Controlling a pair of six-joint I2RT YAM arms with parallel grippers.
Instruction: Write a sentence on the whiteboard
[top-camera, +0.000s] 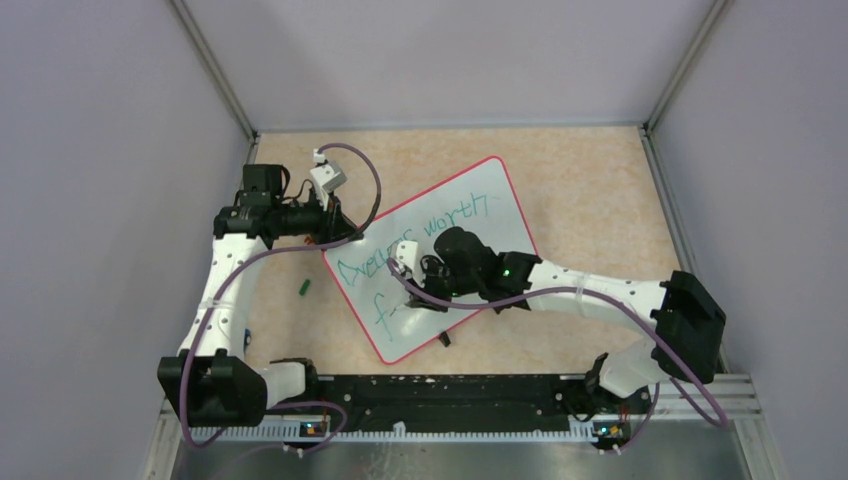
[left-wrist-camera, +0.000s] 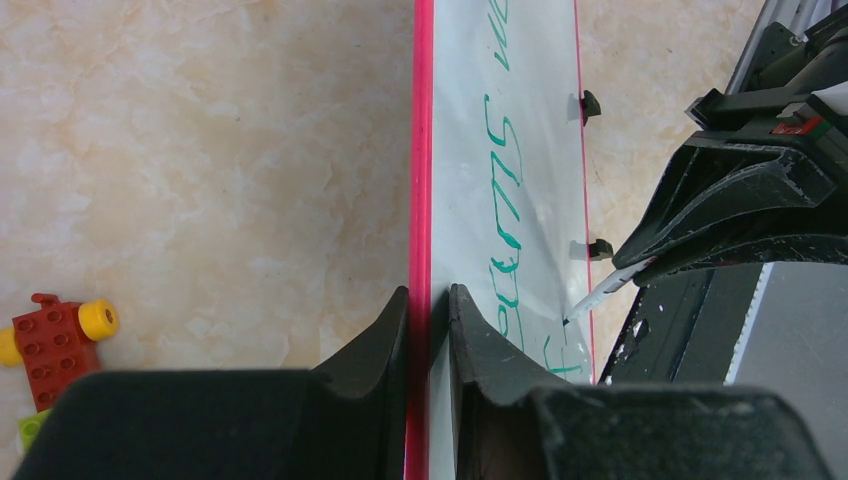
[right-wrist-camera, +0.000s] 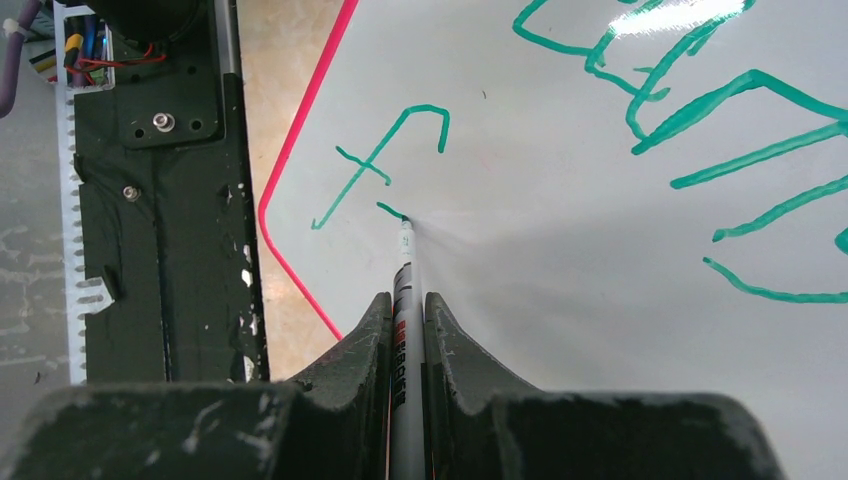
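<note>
On the right pincer (right-wrist-camera: 407, 305): closed narrow around one marker (right-wrist-camera: 405, 262), barrel running straight out between the two fingers, nib down on the whiteboard (right-wrist-camera: 600, 380) just ahead of the fingertips. On the left pincer (left-wrist-camera: 430, 292): closed narrow over the board's red rim, one finger on each side, holding that edge well away from the nib.

Of the sentence (right-wrist-camera: 365, 167), two lines so far. Two words in the first, lying ahead and to the right of the right pincer. One "f" and one short fresh stroke in the second, with the "f" just ahead-left of the nib and the stroke touching it.

Likely next: more of the second line. Bare board to the right of the nib, the rounded corner and rim close on the left, so probably rightward travel, away from that edge. Nearer arm for this: the right, already in contact.

Count: one board, one marker, two pincers. Off the board, left of the left pincer, a few toy bricks (left-wrist-camera: 55, 340) and one small green piece (top-camera: 304, 287), perhaps a cap.
</note>
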